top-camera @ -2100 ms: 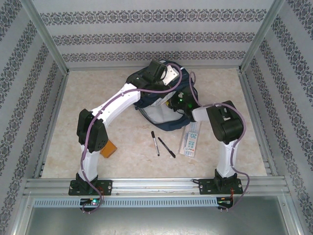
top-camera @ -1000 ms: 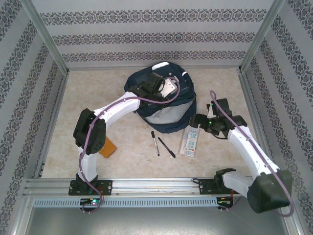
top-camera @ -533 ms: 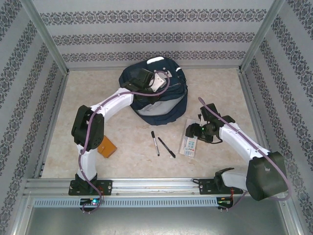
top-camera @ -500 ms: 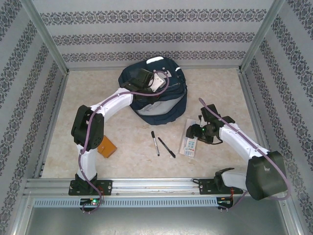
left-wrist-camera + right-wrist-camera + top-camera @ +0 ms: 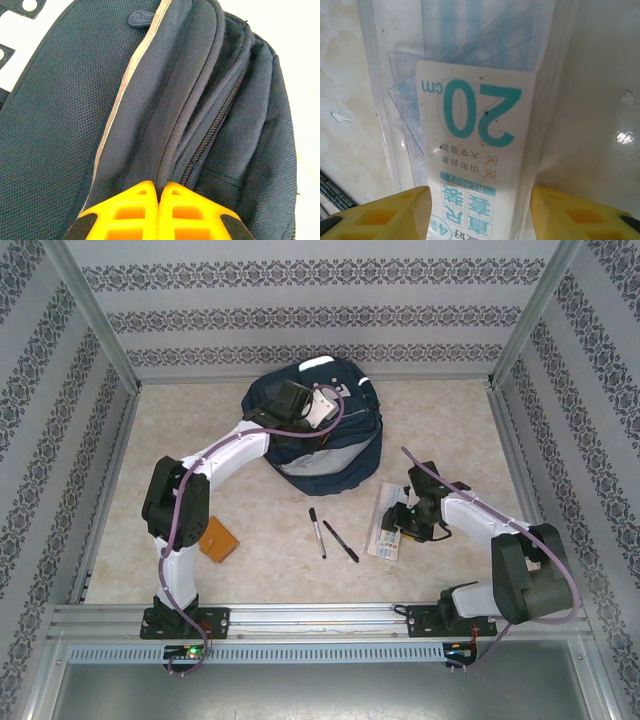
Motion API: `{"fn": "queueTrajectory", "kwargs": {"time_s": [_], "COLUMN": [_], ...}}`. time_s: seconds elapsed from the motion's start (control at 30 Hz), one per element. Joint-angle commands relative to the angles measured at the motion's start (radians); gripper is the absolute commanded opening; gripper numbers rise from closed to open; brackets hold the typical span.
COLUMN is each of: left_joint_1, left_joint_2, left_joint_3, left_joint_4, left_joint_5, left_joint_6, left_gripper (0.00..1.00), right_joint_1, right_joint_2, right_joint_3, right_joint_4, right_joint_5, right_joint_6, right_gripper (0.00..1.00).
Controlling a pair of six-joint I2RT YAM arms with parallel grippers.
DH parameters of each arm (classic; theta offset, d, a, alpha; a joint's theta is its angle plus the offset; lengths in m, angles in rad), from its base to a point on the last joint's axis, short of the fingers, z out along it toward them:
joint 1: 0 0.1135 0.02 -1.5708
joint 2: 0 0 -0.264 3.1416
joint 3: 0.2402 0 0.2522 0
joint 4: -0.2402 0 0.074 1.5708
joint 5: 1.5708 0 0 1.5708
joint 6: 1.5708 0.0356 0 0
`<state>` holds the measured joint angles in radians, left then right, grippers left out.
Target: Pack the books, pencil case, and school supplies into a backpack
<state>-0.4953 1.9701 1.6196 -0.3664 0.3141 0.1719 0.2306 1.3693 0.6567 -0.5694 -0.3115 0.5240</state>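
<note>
The navy backpack (image 5: 330,445) lies at the back middle of the table. My left gripper (image 5: 298,423) rests on top of it, shut on a fold of its fabric (image 5: 167,150) beside the zipper (image 5: 215,130). The pale ruler set (image 5: 387,525), printed "20" (image 5: 477,112), lies flat to the front right. My right gripper (image 5: 398,524) is low over it, open, a yellow finger (image 5: 385,212) at each long edge. Two black pens (image 5: 318,532) (image 5: 340,541) lie left of the ruler set. An orange-brown booklet (image 5: 218,539) sits by the left arm.
Metal frame posts and patterned walls close in the table on three sides. A rail (image 5: 320,618) runs along the near edge with both arm bases. Bare beige tabletop (image 5: 470,430) lies right of the backpack.
My right arm swung from the backpack down to the ruler set, and its jaws have narrowed around it. My left gripper drew the backpack back and left, then held still.
</note>
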Motion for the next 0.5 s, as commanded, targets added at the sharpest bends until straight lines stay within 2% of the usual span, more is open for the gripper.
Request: {"fn": "queueTrajectory", "kwargs": {"time_s": [0.0,0.03,0.1,0.13,0.2,0.3,0.4,0.47], "left_joint_1": [0.008,0.009,0.012,0.021,0.052,0.144,0.233,0.278], "left_joint_2": [-0.020,-0.011,-0.007,-0.014,-0.036,-0.078,-0.123,-0.131], "left_joint_3": [0.017,0.022,0.033,0.040,0.049,0.039,-0.027,-0.079], "left_joint_4": [0.008,0.001,-0.021,-0.036,-0.049,-0.051,-0.041,-0.040], "left_joint_5": [0.103,0.139,0.165,0.172,0.178,0.188,0.105,0.051], "left_joint_6": [-0.014,-0.032,-0.076,-0.106,-0.194,-0.387,-0.567,-0.626], "left_gripper": [0.00,0.11,0.54,0.63,0.69,0.72,0.72,0.72], "right_joint_1": [-0.001,0.015,0.059,0.084,0.122,0.165,0.192,0.213], "right_joint_2": [-0.036,-0.052,-0.071,-0.073,-0.065,-0.058,-0.047,-0.023], "right_joint_3": [0.012,0.031,0.082,0.115,0.176,0.243,0.296,0.338], "right_joint_4": [-0.011,-0.030,-0.062,-0.073,-0.087,-0.063,-0.030,-0.021], "right_joint_5": [0.034,0.059,0.096,0.096,0.084,0.058,0.038,0.024], "right_joint_6": [-0.019,-0.031,-0.065,-0.080,-0.090,-0.082,-0.076,-0.081], "right_gripper": [0.57,0.57,0.58,0.59,0.59,0.59,0.60,0.59]}}
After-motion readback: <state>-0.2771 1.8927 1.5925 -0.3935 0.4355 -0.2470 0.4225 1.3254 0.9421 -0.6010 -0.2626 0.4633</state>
